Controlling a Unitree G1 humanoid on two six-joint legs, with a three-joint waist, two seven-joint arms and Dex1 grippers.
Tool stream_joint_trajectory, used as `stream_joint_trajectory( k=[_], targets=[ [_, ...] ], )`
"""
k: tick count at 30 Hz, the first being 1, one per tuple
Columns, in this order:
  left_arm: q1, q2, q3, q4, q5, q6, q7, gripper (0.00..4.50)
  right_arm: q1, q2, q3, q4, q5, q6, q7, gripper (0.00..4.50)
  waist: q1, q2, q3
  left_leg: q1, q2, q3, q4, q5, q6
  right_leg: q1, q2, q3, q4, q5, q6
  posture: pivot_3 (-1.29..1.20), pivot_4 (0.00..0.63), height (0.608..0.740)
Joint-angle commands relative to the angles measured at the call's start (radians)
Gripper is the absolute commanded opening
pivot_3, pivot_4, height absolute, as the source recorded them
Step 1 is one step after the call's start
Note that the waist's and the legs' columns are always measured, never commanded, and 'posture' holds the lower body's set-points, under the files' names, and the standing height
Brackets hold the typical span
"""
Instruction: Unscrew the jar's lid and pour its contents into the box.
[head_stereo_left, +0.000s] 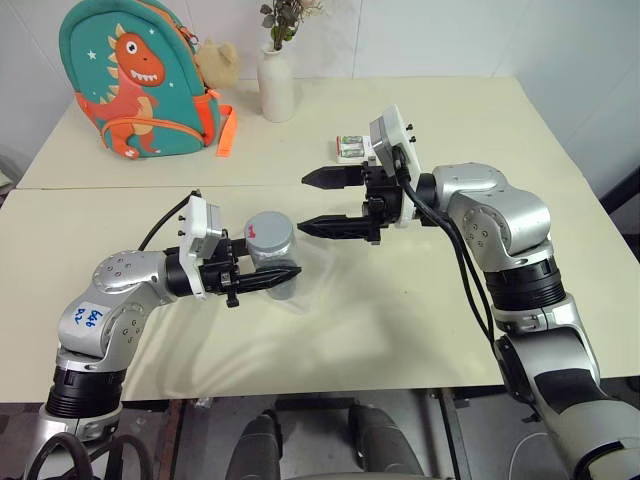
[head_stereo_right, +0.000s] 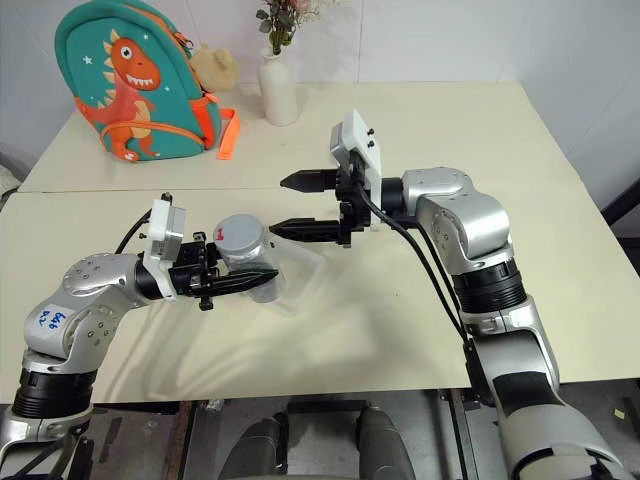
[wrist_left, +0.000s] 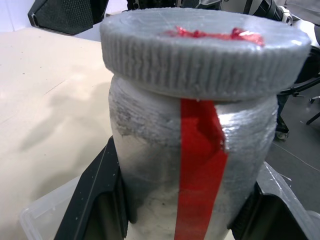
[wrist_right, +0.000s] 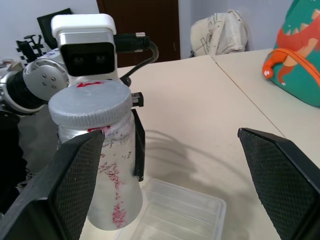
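Two grippers over the bench (head_stereo_left: 420, 330). Left gripper (head_stereo_left: 268, 279) clenched on jar (head_stereo_left: 278, 262), black fingers (wrist_left: 97, 192) pressed on both sides of the body, jar upright, held well above the bench. Lid (wrist_right: 90, 105) grey, ribbed, on the jar, red mark on top, red strip down the jar's side. Box (wrist_right: 175, 212) clear, shallow, on the bench right below and beside the jar, toward robot's right. Contents not discernible through the glass. Right gripper (head_stereo_left: 325, 203) released, fingers (wrist_right: 277, 172) spread wide, pointing level toward the jar, apart from lid, touching nothing. Dinosaur backpack (head_stereo_left: 135, 80), white vase (head_stereo_left: 276, 85), small green-white packet (head_stereo_left: 351, 148) at far side of bench, well apart from jar.
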Motion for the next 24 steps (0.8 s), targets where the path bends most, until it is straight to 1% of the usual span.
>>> stream_joint_trajectory(
  k=[1, 6, 8, 15, 24],
  targets=[
    [-0.002, 0.003, 0.013, -0.039, -0.021, -0.012, -0.006, 1.97, -0.004, -0.022, -0.028, -0.024, 0.021, -0.002, 0.038, 4.48, 0.001, 0.0, 0.0, 0.0, 0.0, 0.0, 0.0, 0.0, 0.0, 0.0, 0.0, 0.0, 0.0, 0.0, 0.0, 0.0, 0.15, 0.74],
    [-0.001, 0.006, 0.013, -0.039, -0.021, -0.009, -0.008, 1.97, -0.014, -0.031, -0.053, -0.047, 0.094, 0.06, 0.099, 4.48, 0.001, 0.0, 0.0, 0.0, 0.0, 0.0, 0.0, 0.0, 0.0, 0.0, 0.0, 0.0, 0.0, 0.0, 0.0, 0.0, 0.15, 0.74],
    [0.001, 0.008, 0.014, -0.04, -0.021, -0.008, -0.009, 1.97, -0.026, -0.021, -0.058, -0.064, 0.123, 0.087, 0.101, 4.48, 0.001, 0.0, 0.0, 0.0, 0.0, 0.0, 0.0, 0.0, 0.0, 0.0, 0.0, 0.0, 0.0, 0.0, 0.0, 0.0, 0.15, 0.74],
    [-0.001, 0.004, 0.007, -0.039, -0.022, -0.002, -0.012, 1.97, -0.042, 0.054, 0.014, -0.104, 0.077, 0.114, 0.013, 4.48, -0.001, 0.0, 0.0, 0.0, 0.0, 0.0, 0.001, 0.0, 0.0, 0.0, 0.0, 0.0, 0.001, 0.0, 0.0, 0.0, 0.15, 0.74],
    [-0.002, 0.007, 0.005, -0.04, -0.02, 0.001, -0.018, 1.97, -0.039, 0.106, 0.056, -0.117, 0.051, 0.109, -0.026, 4.48, 0.0, 0.0, 0.0, 0.0, 0.0, 0.0, 0.001, 0.0, 0.0, 0.0, 0.0, 0.0, 0.002, 0.0, 0.0, 0.0, 0.15, 0.74]
  ],
)
